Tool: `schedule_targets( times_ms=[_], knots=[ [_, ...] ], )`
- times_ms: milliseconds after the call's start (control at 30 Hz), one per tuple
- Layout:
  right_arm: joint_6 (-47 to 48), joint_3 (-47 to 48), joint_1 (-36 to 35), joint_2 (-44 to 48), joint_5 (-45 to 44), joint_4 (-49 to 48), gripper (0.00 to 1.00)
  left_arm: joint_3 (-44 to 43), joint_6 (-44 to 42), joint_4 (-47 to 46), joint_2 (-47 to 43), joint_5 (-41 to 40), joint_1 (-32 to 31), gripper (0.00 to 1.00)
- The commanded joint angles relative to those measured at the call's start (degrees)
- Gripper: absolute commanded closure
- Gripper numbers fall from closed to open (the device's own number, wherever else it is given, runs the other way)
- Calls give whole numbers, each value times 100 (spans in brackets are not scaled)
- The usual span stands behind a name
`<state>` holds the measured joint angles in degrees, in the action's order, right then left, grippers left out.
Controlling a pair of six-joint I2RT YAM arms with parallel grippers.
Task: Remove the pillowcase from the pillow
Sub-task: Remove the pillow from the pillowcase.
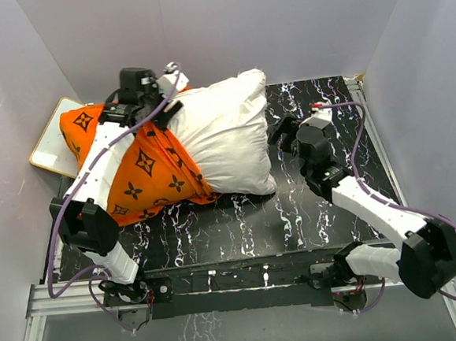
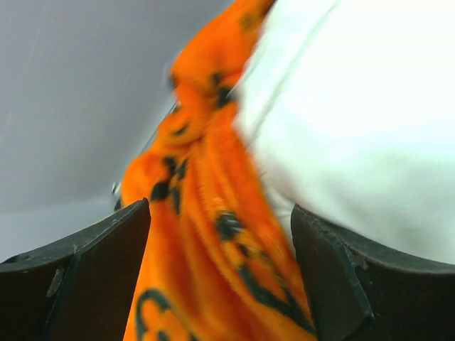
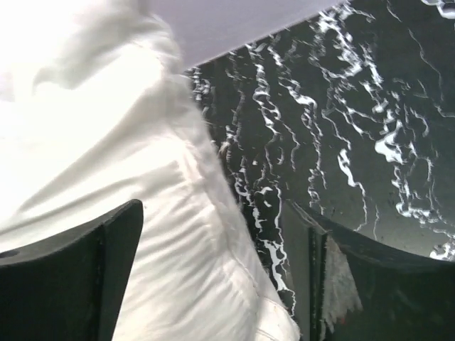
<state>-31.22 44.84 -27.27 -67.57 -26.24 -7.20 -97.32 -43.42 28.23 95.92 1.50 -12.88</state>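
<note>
Left end effector: open, astride pillowcase, contact unclear | Right end effector: open at pillow edge | Pillowcase: desk left edge

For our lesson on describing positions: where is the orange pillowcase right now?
In the top view the pillowcase lies on the left side of the table, bunched over the left end of the white pillow, beside the white board.

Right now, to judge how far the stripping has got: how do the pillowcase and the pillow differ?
The pillowcase is orange with dark motifs; the pillow is plain white. The pillowcase is bunched over the pillow's left end; the pillow's right part lies bare. The pillowcase sits between the open left gripper's fingers, the pillow's edge between the open right gripper's. Both look soft.
</note>
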Motion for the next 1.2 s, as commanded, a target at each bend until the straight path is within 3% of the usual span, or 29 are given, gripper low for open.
schedule_targets(
  times_ms=[0,67,200,300,500,667,933,1000,1100,1167],
  knots=[
    [257,111,-11,843,1211,-473,8,-559,550,895,-31,288,-931,21],
    [322,-134,-13,1228,1771,-464,2,-762,751,972,252,318,-994,22],
    [313,-770,-6,1617,2507,29,2,-813,855,856,602,324,-1113,24],
    [232,-1565,-1,1739,3039,-272,2,-1007,925,926,918,313,-1241,24],
    [404,-2249,-7,792,4139,-1367,2,-1410,1105,1355,1413,418,-1469,25],
    [753,-1957,-92,-342,4204,-1877,2,-1108,1340,1462,1493,663,-1548,28],
    [1411,-1599,-160,-732,3536,-2724,4,-910,1557,1722,1577,1416,-1692,31],
    [1622,-1453,-157,-756,3612,-2751,20,-1046,1596,1816,1663,1531,-1770,32],
    [1660,-1454,-156,-554,3832,-2865,56,-1382,1630,1980,1824,1667,-1910,34],
    [1578,-1679,-154,-139,3840,-2925,85,-1586,1647,2044,1928,1764,-2016,35]
  ],
)
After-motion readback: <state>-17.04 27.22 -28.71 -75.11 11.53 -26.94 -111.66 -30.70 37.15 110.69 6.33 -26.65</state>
